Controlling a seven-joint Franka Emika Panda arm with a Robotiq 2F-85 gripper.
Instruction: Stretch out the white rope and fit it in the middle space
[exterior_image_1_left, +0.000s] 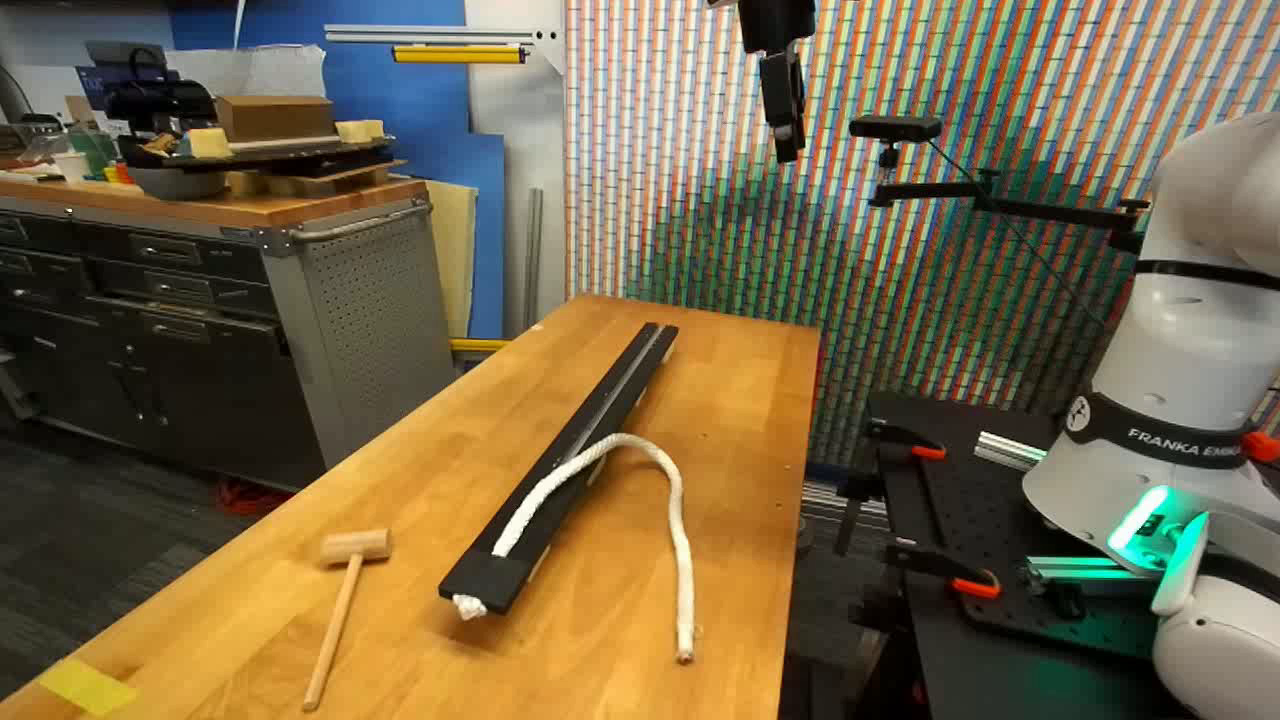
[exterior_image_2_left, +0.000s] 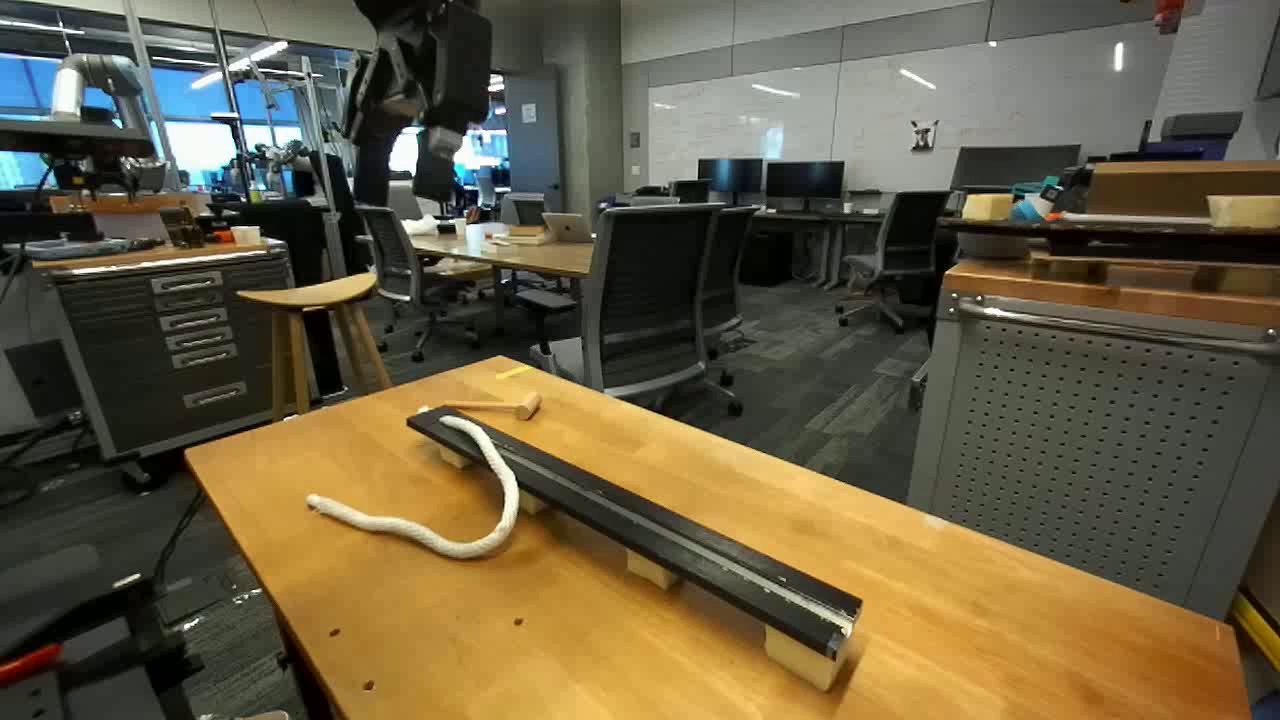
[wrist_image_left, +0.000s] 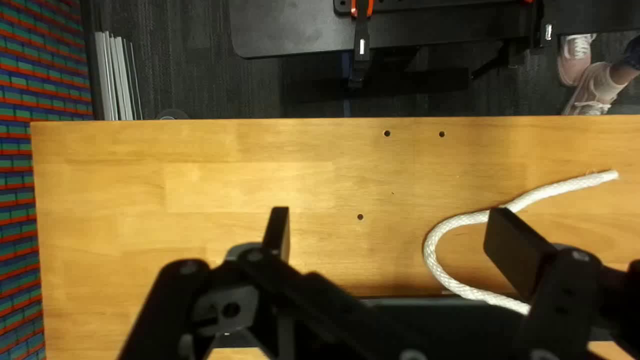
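Note:
The white rope (exterior_image_1_left: 677, 510) has one stretch lying over the black bars near their mallet end. The rest curves off onto the table in a bend, with a loose end. It also shows in an exterior view (exterior_image_2_left: 509, 495) and in the wrist view (wrist_image_left: 434, 246). A white frayed tip (exterior_image_1_left: 468, 605) pokes out at that end of the bars. The middle space (exterior_image_1_left: 612, 396) runs lengthwise between the bars and shows bare beyond the rope (exterior_image_2_left: 700, 548). In the wrist view my gripper hides it. My gripper (wrist_image_left: 392, 232) is open and empty, high above the table (exterior_image_1_left: 787, 140).
A wooden mallet (exterior_image_1_left: 345, 600) lies beside the bars on the wooden table (exterior_image_1_left: 640, 640). Pale blocks (exterior_image_2_left: 652, 570) hold the bars off the table. Yellow tape (exterior_image_1_left: 88, 686) marks a table corner. A drawer cabinet (exterior_image_1_left: 375, 280) stands beyond the table.

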